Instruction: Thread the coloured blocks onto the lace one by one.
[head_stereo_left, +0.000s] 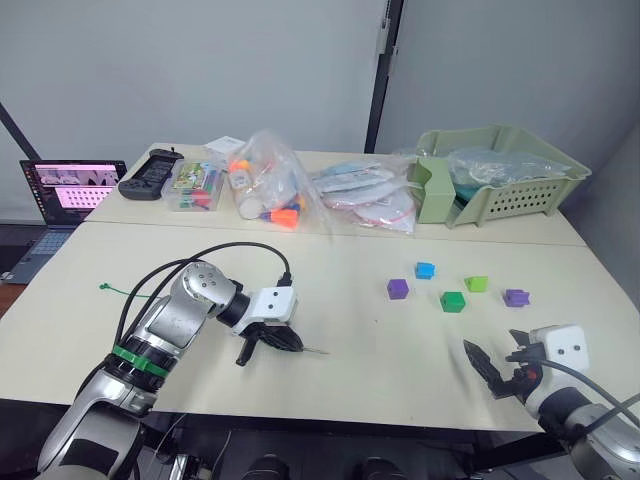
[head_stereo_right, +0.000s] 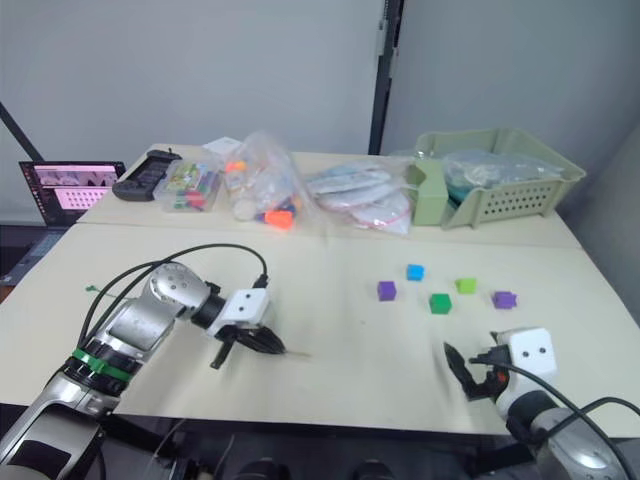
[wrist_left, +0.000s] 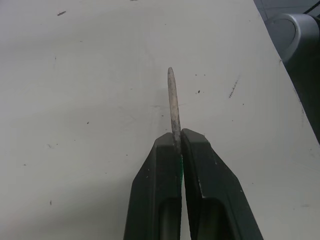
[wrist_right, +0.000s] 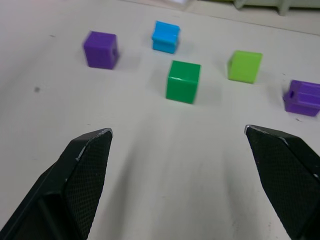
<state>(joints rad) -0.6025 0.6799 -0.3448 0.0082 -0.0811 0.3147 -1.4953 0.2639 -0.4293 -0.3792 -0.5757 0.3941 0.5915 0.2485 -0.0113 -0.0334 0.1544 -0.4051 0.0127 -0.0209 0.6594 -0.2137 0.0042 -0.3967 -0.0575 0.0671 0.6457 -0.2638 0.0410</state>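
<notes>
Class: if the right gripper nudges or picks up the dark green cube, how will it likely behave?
The dark green cube sits on a flat face, so it would probably slide, not roll. It looks like small moulded plastic, so likely light and rigid. Its smooth sides might slip between the open right gripper fingers unless squarely pinched.

Setting: robotics lab or test room. Two pale counters (head_stereo_left: 350, 330) are standing one behind the other against plain grey walls. A laptop (head_stereo_left: 70, 190) is running open at 10 o'clock. A black handheld controller (head_stereo_left: 150, 174) is lying at 11 o'clock beside bagged parts (head_stereo_left: 270, 185). A green plastic basket (head_stereo_left: 500, 172) is sitting at 1 o'clock.
</notes>
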